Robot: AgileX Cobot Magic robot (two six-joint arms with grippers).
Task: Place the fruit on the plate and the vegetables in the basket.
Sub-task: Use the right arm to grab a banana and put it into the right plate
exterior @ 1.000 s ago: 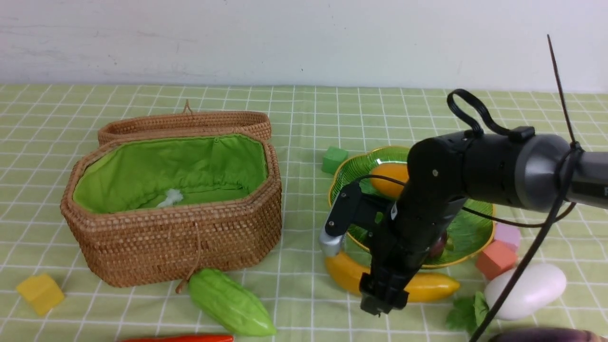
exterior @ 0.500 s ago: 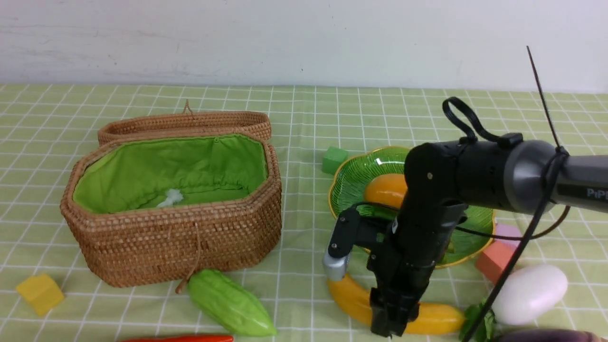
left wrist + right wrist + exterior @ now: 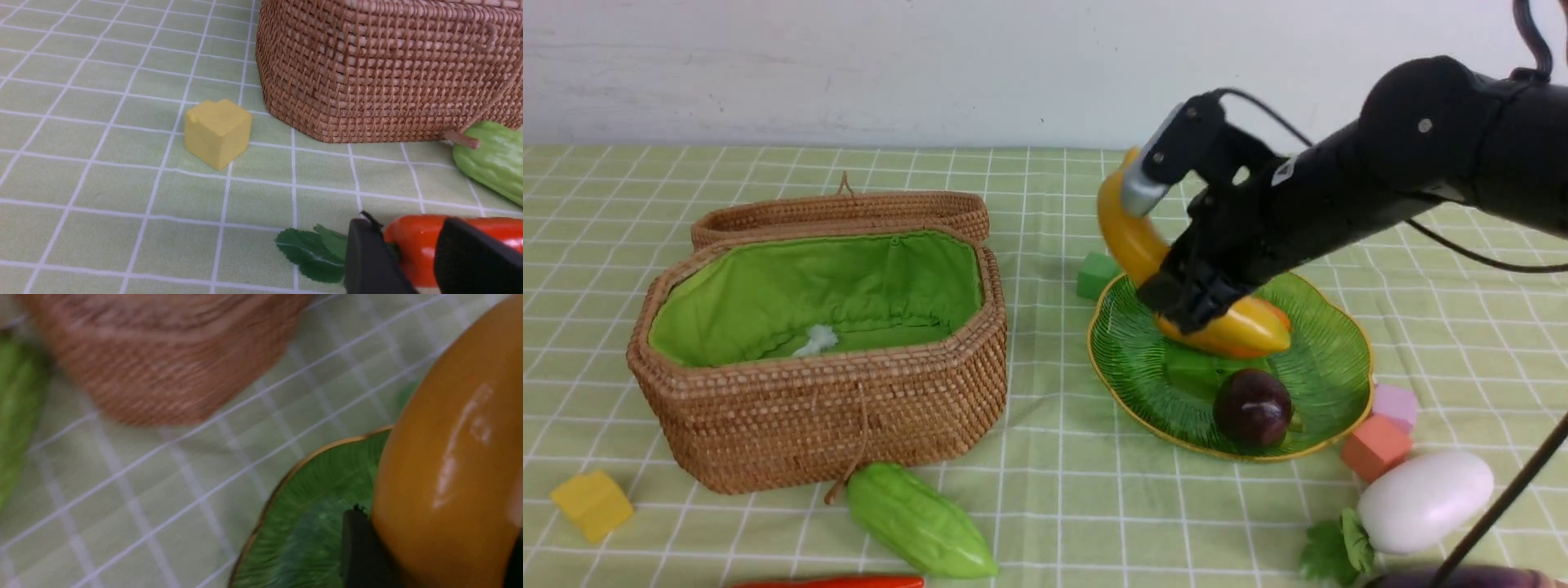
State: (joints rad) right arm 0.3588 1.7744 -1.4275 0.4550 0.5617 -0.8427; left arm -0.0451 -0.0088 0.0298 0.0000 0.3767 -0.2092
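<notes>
R gripper (image 3: 1188, 306) clamps banana (image 3: 1131, 237) over plate (image 3: 1143, 367); purple ball (image 3: 1252, 407) already in. L gripper (image 3: 406, 228) hovers near red pepper (image 3: 408, 251). Gourd (image 3: 919, 518) & radish (image 3: 1421, 500) sit by worktop's front edge, not yet in basket (image 3: 833, 425).

this is a robot test bench in a lab-like room, not a lived-in kitchen. a black jointed robot arm (image 3: 1421, 155) reaches over a table spread with a pale green cloth with a white grid (image 3: 1045, 506), and a plain white painted wall (image 3: 849, 65) stands behind it. the food is all glossy plastic toys: a bumpy light-green toy gourd (image 3: 919, 518), a white toy radish with green leaves (image 3: 1421, 500), a long yellow toy banana (image 3: 1229, 332) and a long red toy pepper (image 3: 412, 249). a small yellow cube (image 3: 592, 505), a green cube (image 3: 1097, 275), a coral cube (image 3: 1374, 446) and a pink cube (image 3: 1395, 404) lie scattered about. a brown woven wicker basket with green cloth lining (image 3: 833, 425) and a ribbed green glass plate with a gold rim (image 3: 1143, 359) are laid out like props.
</notes>
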